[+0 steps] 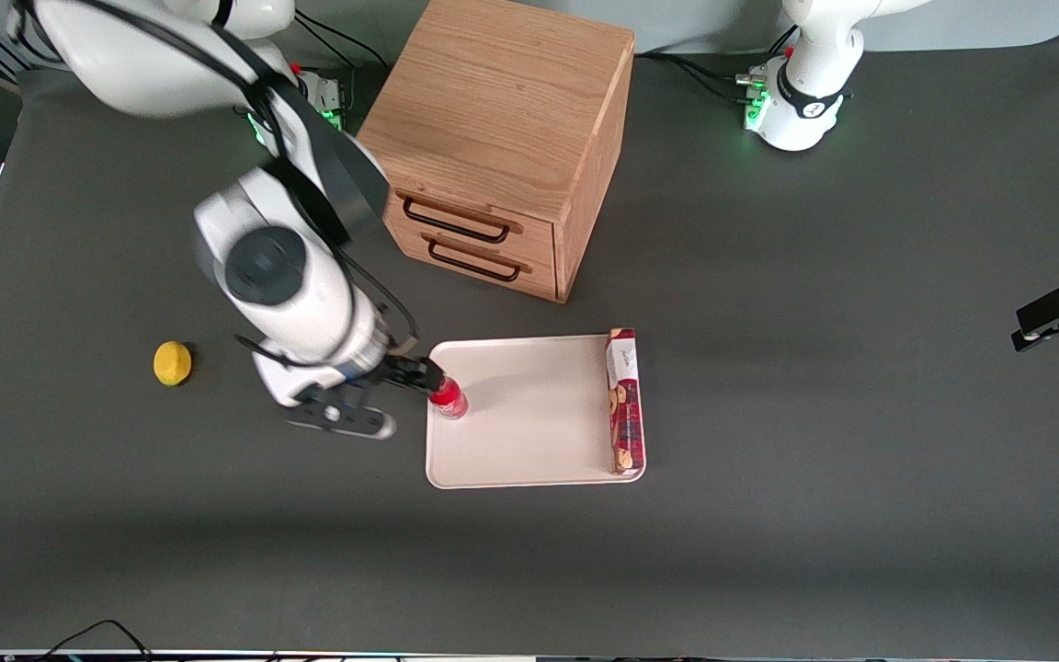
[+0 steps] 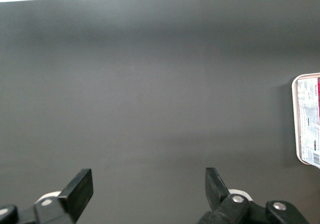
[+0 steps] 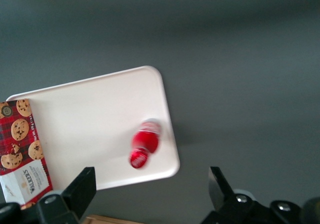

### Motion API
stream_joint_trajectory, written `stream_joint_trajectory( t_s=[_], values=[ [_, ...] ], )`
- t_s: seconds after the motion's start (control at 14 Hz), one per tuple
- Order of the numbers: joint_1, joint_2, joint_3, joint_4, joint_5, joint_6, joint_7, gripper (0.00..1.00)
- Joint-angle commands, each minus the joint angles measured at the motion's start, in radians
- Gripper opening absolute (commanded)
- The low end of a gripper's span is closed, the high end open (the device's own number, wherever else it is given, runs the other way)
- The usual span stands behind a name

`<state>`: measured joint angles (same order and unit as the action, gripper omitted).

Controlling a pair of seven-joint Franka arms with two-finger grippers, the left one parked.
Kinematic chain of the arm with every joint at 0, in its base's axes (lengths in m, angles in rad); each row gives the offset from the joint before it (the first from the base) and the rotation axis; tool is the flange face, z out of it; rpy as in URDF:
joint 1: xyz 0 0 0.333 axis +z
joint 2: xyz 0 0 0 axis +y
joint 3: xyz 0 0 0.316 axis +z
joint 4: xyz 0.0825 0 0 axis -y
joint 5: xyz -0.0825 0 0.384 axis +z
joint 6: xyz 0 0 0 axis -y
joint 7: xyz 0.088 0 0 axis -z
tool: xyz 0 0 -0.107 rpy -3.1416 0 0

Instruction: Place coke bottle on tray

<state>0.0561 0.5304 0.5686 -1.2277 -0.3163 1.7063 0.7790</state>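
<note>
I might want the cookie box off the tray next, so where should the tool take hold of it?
Grip the cookie box across its narrow width at mid-length, coming straight down: it lies flat and long along the tray edge toward the parked arm's end. The open tool hangs beside the coke bottle, which stands upright on the tray, apart from the box.

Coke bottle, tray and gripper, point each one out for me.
coke bottle point(image 3: 144, 143), right wrist view, red body.
tray point(image 1: 529, 441), front view, bare floor.
gripper point(image 3: 150, 189), right wrist view, open, above the tray's edge.

Lemon point(image 1: 172, 363), oak drawer cabinet point(image 1: 504, 138) — biscuit box point(image 1: 624, 401) nearer.
</note>
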Motion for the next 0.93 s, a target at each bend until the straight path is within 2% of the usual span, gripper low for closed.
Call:
stream_joint_trajectory(
  t_s=[0.0, 0.14, 0.21, 0.29, 0.43, 0.64, 0.86],
  values=[
    [-0.083, -0.192, -0.028, -0.041, 0.005, -0.166, -0.189, 1.0],
    [-0.101, -0.283, -0.128, -0.048, 0.058, -0.262, -0.312, 1.0],
    [-0.102, -0.326, -0.216, -0.062, 0.125, -0.292, -0.395, 1.0],
    [-0.099, -0.378, -0.305, -0.103, 0.187, -0.287, -0.464, 1.0],
    [-0.098, -0.467, -0.422, -0.241, 0.221, -0.225, -0.574, 1.0],
    [-0.094, -0.558, -0.443, -0.413, 0.246, -0.099, -0.587, 1.0],
    [-0.084, -0.54, -0.461, -0.372, 0.264, -0.102, -0.586, 1.0]
  ],
)
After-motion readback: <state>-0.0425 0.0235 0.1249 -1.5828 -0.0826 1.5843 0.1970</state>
